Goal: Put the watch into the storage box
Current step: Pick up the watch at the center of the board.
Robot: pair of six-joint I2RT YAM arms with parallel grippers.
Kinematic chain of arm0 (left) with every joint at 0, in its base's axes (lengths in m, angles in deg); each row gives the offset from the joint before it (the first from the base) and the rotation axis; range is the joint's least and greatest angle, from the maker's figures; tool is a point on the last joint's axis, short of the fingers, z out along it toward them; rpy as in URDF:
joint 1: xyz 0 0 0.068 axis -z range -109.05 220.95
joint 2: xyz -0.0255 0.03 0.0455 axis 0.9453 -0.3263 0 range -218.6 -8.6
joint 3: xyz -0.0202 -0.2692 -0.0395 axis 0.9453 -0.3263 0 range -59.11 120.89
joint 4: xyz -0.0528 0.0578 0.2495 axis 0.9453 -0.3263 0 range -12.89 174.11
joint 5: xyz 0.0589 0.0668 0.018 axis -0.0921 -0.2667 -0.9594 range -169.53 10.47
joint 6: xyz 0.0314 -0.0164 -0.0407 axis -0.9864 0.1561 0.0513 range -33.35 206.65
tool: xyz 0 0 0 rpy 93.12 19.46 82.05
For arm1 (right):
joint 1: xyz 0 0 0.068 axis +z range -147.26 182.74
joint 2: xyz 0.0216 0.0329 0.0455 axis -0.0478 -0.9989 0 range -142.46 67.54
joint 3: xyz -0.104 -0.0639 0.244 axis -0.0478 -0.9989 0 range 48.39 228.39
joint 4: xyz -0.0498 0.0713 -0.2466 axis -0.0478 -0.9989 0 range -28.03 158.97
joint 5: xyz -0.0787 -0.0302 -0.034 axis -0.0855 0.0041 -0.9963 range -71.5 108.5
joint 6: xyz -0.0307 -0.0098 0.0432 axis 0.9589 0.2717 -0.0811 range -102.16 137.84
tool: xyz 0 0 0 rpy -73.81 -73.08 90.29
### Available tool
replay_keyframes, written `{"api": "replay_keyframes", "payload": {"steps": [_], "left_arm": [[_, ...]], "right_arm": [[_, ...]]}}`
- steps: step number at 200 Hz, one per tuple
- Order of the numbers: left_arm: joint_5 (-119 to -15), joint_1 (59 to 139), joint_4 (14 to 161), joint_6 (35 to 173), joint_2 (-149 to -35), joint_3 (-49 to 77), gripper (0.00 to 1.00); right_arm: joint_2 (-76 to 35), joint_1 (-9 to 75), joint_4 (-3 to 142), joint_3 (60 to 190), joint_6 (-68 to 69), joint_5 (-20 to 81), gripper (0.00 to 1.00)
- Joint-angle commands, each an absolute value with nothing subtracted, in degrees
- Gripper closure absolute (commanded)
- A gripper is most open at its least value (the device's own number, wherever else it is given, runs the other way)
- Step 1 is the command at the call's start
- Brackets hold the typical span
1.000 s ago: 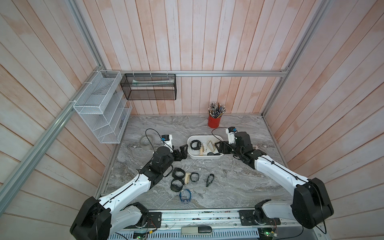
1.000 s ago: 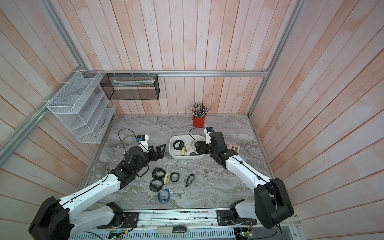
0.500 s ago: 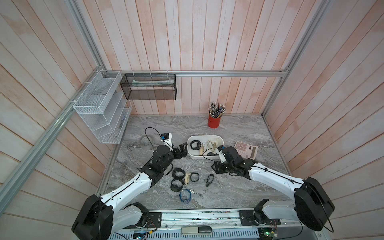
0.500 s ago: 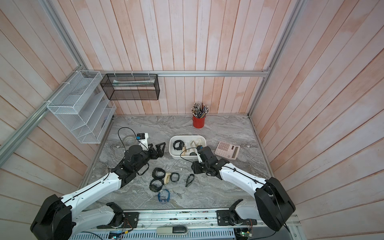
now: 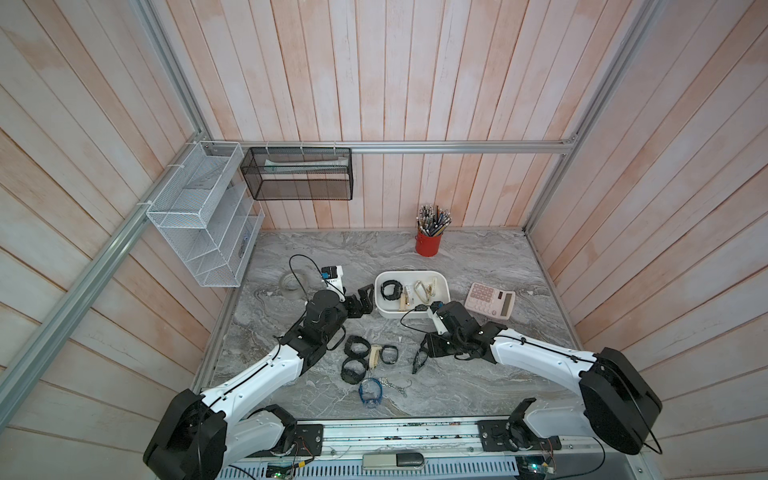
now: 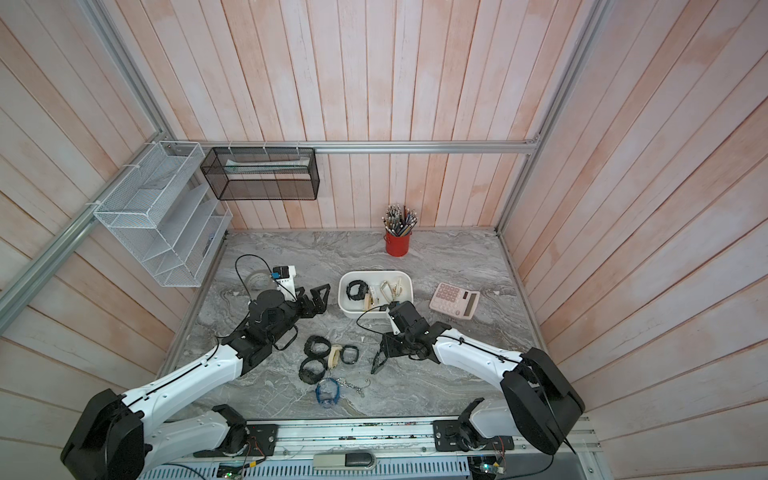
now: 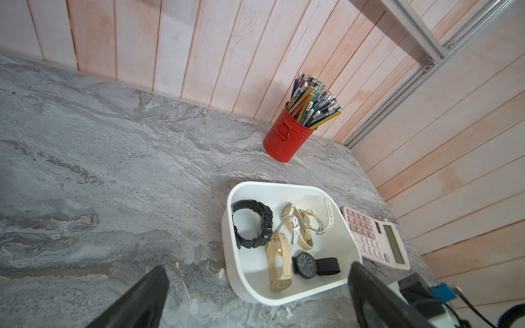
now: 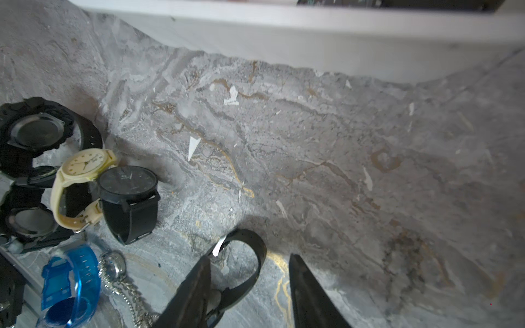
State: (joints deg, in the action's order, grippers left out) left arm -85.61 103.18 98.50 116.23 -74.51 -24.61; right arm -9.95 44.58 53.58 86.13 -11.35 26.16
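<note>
Well, my right claw (image 8: 251, 258) stands half-parted astride the black watch (image 8: 257, 250), which lies on the marble table (image 8: 341, 170) a little short of the storage box (image 8: 284, 37). Bare table shows between its strap and one finger, so nothing is clenched. Close on one side crowd a black-faced watch (image 8: 127, 184), a cream watch (image 8: 85, 164), a blue watch (image 8: 71, 272) and a silver chain watch (image 8: 113, 265). On the other side the marble runs bare to the box wall. My left claw (image 7: 257, 267) hangs spread wide and empty beside the box. The pink calculator (image 5: 490, 300) lies just beyond it.
</note>
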Motion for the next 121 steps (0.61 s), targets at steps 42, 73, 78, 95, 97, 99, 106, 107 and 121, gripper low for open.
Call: {"api": "replay_keyframes", "payload": {"steps": [42, 73, 78, 95, 97, 99, 106, 107, 121], "left_arm": [[-86.7, 102.8, 98.5, 116.4, -73.7, -25.6, 0.00], [-86.6, 102.7, 98.4, 116.5, -73.6, -25.8, 0.01], [-86.6, 102.7, 98.4, 116.6, -73.5, -25.8, 0.00], [-86.6, 102.8, 98.3, 116.5, -73.5, -25.8, 0.00], [-86.6, 102.8, 98.2, 116.5, -73.5, -25.7, 0.00], [-86.6, 102.7, 98.2, 116.5, -73.5, -25.8, 0.00], [-86.6, 102.7, 98.2, 116.5, -73.5, -25.7, 0.00], [-86.6, 102.7, 98.2, 116.5, -73.5, -25.7, 0.00], [-86.5, 102.7, 98.0, 116.5, -73.5, -25.9, 0.01]], "right_arm": [[-11.4, 45.9, 53.5, 83.4, -13.1, 25.7, 0.60], [-13.1, 45.9, 54.4, 84.5, -12.8, 25.1, 0.69], [-13.5, 46.0, 54.4, 84.7, -12.9, 25.0, 0.69], [-14.6, 46.0, 55.0, 85.4, -12.8, 25.1, 0.72], [-14.7, 46.0, 55.0, 85.5, -12.8, 25.1, 0.72], [-14.9, 46.0, 55.0, 85.6, -12.8, 25.0, 0.72], [-15.5, 46.1, 55.0, 85.9, -12.7, 25.1, 0.74], [-15.6, 46.1, 55.0, 86.0, -12.7, 25.1, 0.74], [-16.6, 46.1, 54.9, 86.8, -12.4, 24.8, 0.79]]}}
